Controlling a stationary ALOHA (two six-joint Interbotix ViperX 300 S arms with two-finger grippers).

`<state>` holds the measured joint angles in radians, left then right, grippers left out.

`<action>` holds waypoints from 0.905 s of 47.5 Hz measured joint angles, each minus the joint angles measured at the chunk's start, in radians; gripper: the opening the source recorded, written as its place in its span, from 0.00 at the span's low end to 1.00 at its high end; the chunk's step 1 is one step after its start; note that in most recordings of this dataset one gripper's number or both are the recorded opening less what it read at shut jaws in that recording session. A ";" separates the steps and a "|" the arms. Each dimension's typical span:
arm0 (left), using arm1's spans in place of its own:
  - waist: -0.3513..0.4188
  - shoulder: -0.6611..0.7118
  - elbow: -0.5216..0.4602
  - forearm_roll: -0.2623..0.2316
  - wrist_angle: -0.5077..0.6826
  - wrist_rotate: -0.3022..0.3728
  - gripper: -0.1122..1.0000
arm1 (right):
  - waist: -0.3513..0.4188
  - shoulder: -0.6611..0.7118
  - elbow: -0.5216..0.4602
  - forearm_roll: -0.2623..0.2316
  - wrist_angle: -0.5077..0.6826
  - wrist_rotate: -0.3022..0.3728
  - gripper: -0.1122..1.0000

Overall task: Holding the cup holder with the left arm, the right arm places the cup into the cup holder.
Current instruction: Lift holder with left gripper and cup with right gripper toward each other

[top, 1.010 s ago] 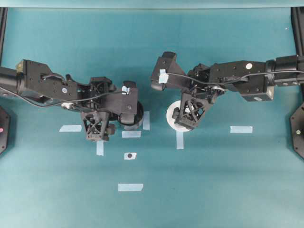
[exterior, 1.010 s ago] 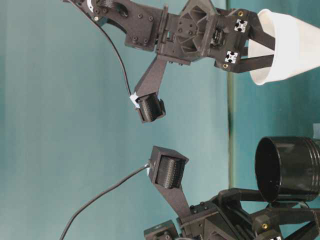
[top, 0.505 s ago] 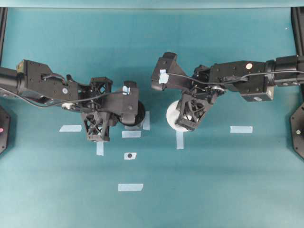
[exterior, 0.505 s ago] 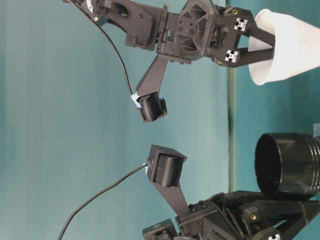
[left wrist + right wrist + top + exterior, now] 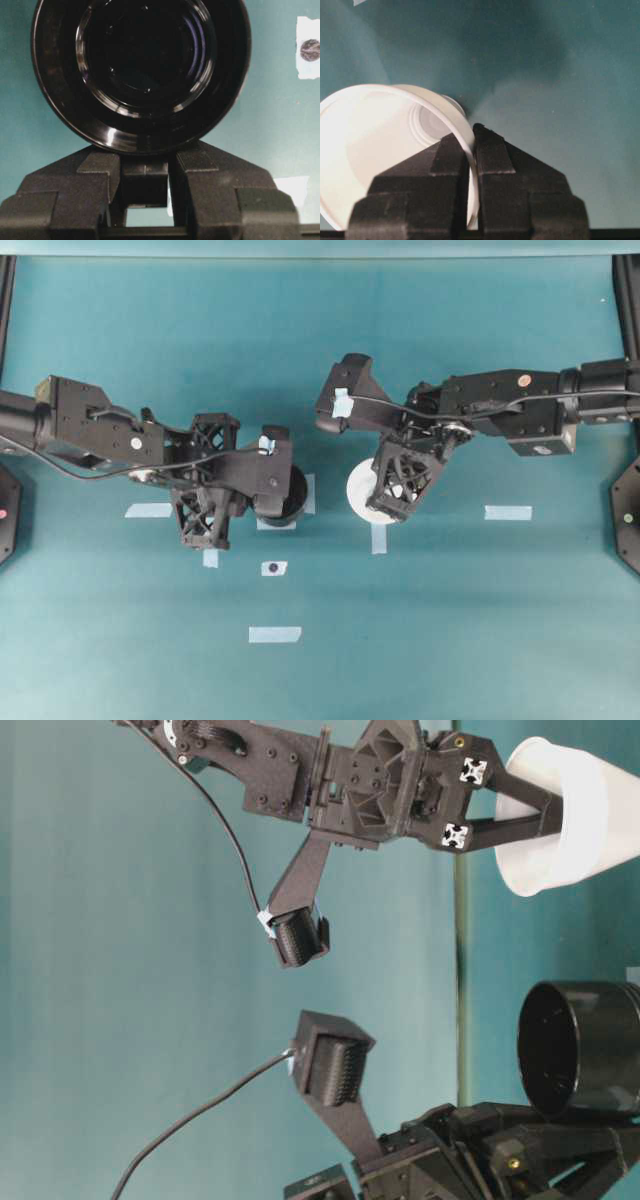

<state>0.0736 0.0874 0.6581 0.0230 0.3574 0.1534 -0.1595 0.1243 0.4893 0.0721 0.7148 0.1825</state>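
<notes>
The cup holder (image 5: 288, 497) (image 5: 580, 1050) is glossy black, and its round mouth fills the left wrist view (image 5: 142, 75). My left gripper (image 5: 145, 172) (image 5: 255, 502) is shut on the holder's stubby side handle (image 5: 145, 170), with a finger on each side of it. The white cup (image 5: 360, 495) (image 5: 565, 820) (image 5: 380, 145) is tilted. My right gripper (image 5: 472, 145) (image 5: 548, 813) (image 5: 385, 495) is shut on the cup's wall at the rim, one finger inside and one outside. Cup and holder stand apart, side by side.
Pale tape strips lie on the teal mat (image 5: 320, 660): one to the right (image 5: 508, 512), one to the left (image 5: 149, 510), one in front (image 5: 275, 634), and a piece with a black dot (image 5: 273, 568). Black frame parts sit at both side edges (image 5: 628, 515).
Both grippers have gone from open to shut, the left on the holder's handle and the right on the cup's rim. The cup has tipped and shifted slightly.
</notes>
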 measured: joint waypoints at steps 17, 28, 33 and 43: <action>0.000 -0.034 0.031 0.000 -0.074 -0.008 0.32 | -0.014 -0.031 -0.014 0.028 0.081 0.000 0.14; 0.000 -0.038 0.043 0.000 -0.132 -0.008 0.32 | -0.029 -0.063 -0.035 0.029 0.127 0.002 0.14; 0.002 -0.038 0.055 0.000 -0.187 -0.008 0.32 | -0.029 -0.077 -0.049 0.031 0.156 0.002 0.14; 0.002 -0.048 0.078 0.000 -0.314 -0.009 0.32 | -0.029 -0.115 -0.081 0.029 0.215 0.002 0.14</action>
<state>0.0752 0.0399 0.7363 0.0230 0.0430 0.1442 -0.1887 0.0092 0.4080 0.1012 0.9296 0.1841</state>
